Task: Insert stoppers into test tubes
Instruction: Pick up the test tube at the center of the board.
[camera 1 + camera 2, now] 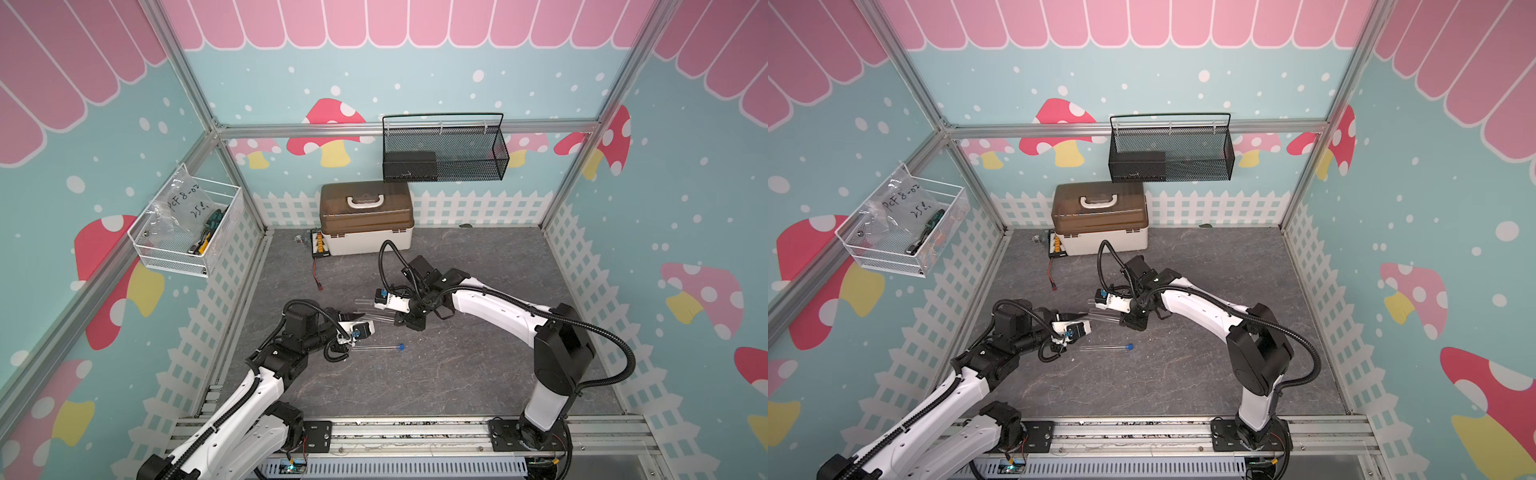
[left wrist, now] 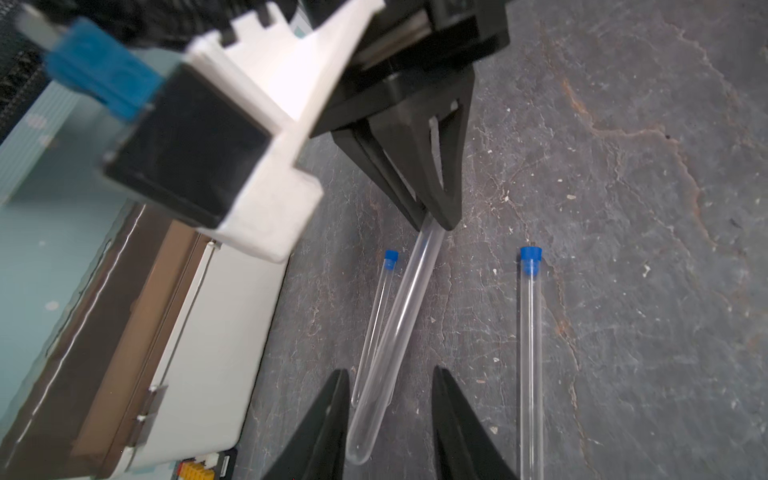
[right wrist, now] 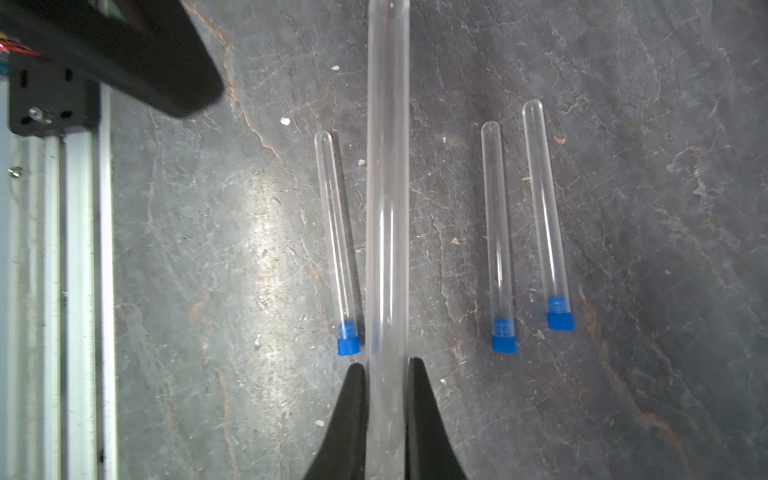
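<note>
My right gripper (image 3: 387,374) is shut on a clear test tube (image 3: 387,187), held level above the table. The tube's mouth is hidden between the fingers, so I see no stopper in it. Its rounded end (image 2: 358,449) lies between the jaws of my left gripper (image 2: 388,415), which stands open, with a gap on one side. On the table lie three more test tubes (image 3: 336,232) (image 3: 496,224) (image 3: 544,199), each with a blue stopper (image 3: 348,345) (image 3: 504,343) (image 3: 560,320) in its mouth. In a top view one stoppered tube (image 1: 376,347) lies in front of the grippers.
A beige box with a brown lid (image 1: 365,218) stands at the back, with a small black board and red wire (image 1: 318,249) beside it. A black mesh basket (image 1: 444,149) hangs on the back wall, a white wire basket (image 1: 187,224) on the left wall.
</note>
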`<action>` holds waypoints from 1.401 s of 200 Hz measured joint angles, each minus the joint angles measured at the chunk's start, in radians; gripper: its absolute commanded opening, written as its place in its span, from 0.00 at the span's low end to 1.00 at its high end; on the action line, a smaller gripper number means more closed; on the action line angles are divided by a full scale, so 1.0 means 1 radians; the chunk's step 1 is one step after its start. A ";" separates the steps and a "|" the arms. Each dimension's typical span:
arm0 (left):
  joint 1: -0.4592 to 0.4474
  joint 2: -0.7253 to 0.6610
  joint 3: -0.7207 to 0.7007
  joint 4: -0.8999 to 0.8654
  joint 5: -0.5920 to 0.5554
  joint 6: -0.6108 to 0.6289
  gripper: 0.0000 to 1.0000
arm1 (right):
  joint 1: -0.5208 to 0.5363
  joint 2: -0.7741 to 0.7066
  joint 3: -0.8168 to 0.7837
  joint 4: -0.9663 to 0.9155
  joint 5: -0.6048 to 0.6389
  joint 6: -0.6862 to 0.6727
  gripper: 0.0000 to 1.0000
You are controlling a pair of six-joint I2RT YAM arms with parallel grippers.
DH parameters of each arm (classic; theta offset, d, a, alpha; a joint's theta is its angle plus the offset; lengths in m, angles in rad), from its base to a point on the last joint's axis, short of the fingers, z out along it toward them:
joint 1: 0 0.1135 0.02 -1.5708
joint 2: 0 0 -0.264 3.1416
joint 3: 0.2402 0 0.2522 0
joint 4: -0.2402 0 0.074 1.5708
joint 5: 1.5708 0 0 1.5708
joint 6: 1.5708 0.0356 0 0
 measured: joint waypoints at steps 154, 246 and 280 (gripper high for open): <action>-0.058 0.104 0.047 0.026 -0.028 0.283 0.50 | 0.000 -0.028 0.063 -0.146 -0.090 0.193 0.05; -0.112 0.154 0.058 0.072 -0.105 0.400 0.38 | 0.000 -0.024 0.134 -0.200 -0.143 0.220 0.06; -0.124 0.161 0.058 0.106 -0.135 0.432 0.30 | 0.000 -0.016 0.146 -0.214 -0.159 0.232 0.06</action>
